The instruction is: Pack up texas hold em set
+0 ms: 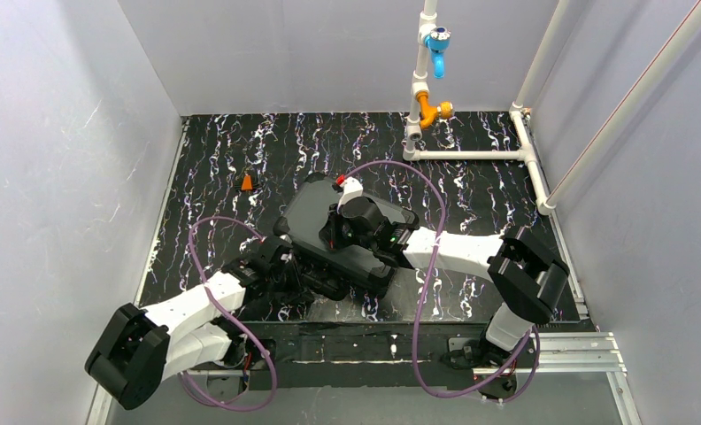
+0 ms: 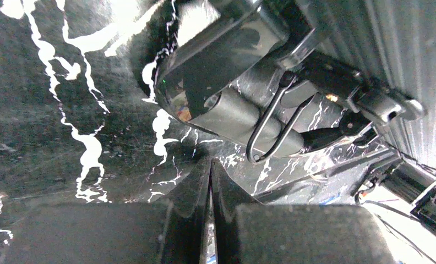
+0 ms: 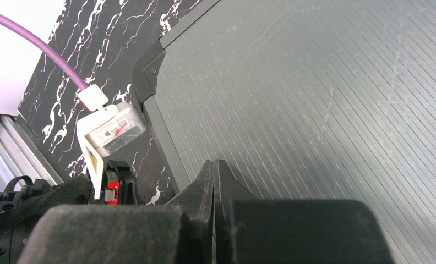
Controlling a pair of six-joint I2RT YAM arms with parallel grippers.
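The black briefcase (image 1: pixel 310 211) lies closed in the middle of the mat, ribbed lid up. The chip stacks, blue discs and red dice are out of view. My right gripper (image 1: pixel 334 232) is shut and empty, its tips (image 3: pixel 214 163) down against the ribbed lid (image 3: pixel 315 93) near its corner. My left gripper (image 1: pixel 287 257) is shut and empty at the case's near left edge. In the left wrist view its tips (image 2: pixel 211 160) sit just below a metal wire latch (image 2: pixel 273 131) on the side of the case (image 2: pixel 414 66), apart from it.
A small orange cone (image 1: pixel 247 182) stands on the mat left of the case. A white pipe frame with blue and orange fittings (image 1: pixel 431 97) rises at the back right. Grey walls close in the left, back and right. Purple cables loop over both arms.
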